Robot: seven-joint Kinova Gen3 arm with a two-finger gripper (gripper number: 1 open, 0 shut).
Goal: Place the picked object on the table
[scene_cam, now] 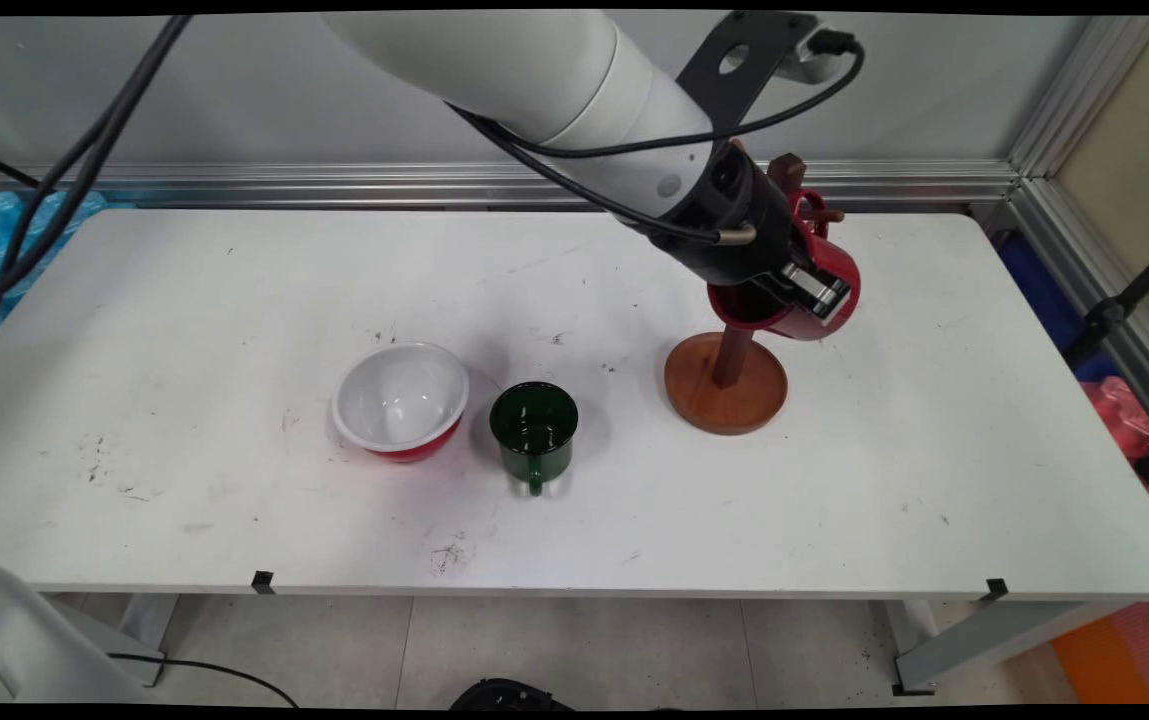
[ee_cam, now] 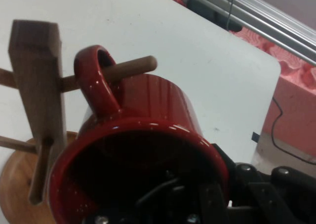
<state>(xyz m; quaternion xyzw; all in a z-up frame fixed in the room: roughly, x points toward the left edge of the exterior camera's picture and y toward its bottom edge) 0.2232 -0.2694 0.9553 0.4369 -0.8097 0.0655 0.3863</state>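
Jaws clamped on the red mug's (ee_cam: 148,150) rim, its handle looped over a peg of the wooden mug stand (scene_cam: 726,385); green mug (scene_cam: 534,428) sits on the tabletop (scene_cam: 234,300).

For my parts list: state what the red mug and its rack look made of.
Red mug: probably enamelled metal, judging by its glossy red coat and thin rolled rim; glazed ceramic is possible. Rack: wood, brown with visible grain, with round dowel pegs and a disc base.
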